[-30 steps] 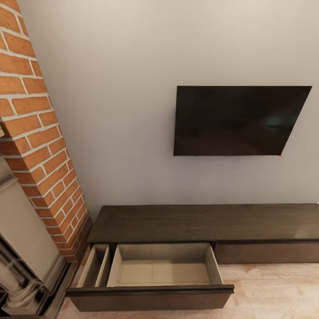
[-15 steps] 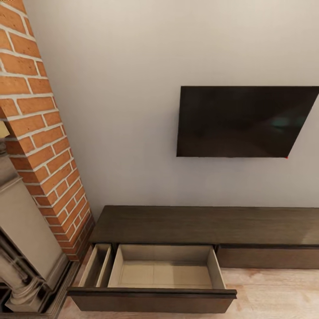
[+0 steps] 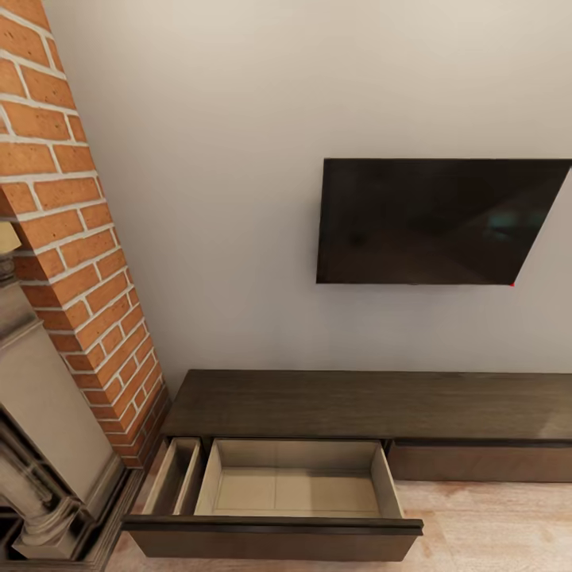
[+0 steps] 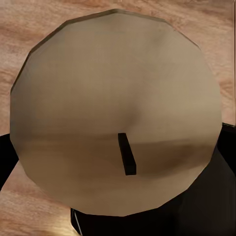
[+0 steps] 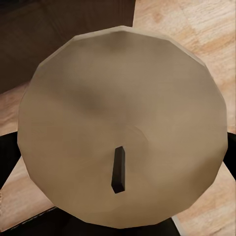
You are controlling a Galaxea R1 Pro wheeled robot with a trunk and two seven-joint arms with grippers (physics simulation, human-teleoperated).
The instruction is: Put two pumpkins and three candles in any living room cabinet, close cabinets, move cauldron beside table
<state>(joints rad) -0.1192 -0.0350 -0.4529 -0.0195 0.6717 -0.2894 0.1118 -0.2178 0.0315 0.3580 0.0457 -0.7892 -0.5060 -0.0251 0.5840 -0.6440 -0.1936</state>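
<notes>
A candle (image 4: 115, 108) is seen end-on in the left wrist view, its round beige top facing the camera and its short dark wick (image 4: 127, 154) standing just off centre. Dark gripper parts are glimpsed at both sides of it and beneath its edge, so the candle appears to be held between the left gripper's fingers, though the fingertips themselves are hidden and the grip cannot be confirmed. Pale wood floor (image 4: 29, 29) is seen beyond the candle.

A second candle (image 5: 123, 118) is presented the same way in the right wrist view, with its wick (image 5: 118, 169) leaning slightly. Dark gripper parts are again seen at its flanks and lower edge; whether the right gripper's fingers are closed on it cannot be told. Beyond this candle, a dark brown wooden front (image 5: 49, 29) is seen close by, with wood floor beside it.

In the head view, the cabinet (image 3: 365, 405) is seen against the pale wall, low and long. Its leftmost wide drawer (image 3: 286, 481) is pulled fully out, with a beige interior and a narrow side compartment (image 3: 176, 475) next to it. The neighbouring drawer front (image 3: 481, 462) is shut. A dark television (image 3: 433, 222) is mounted on the wall above, and a brick column (image 3: 67, 238) is seen at the cabinet's left end.
</notes>
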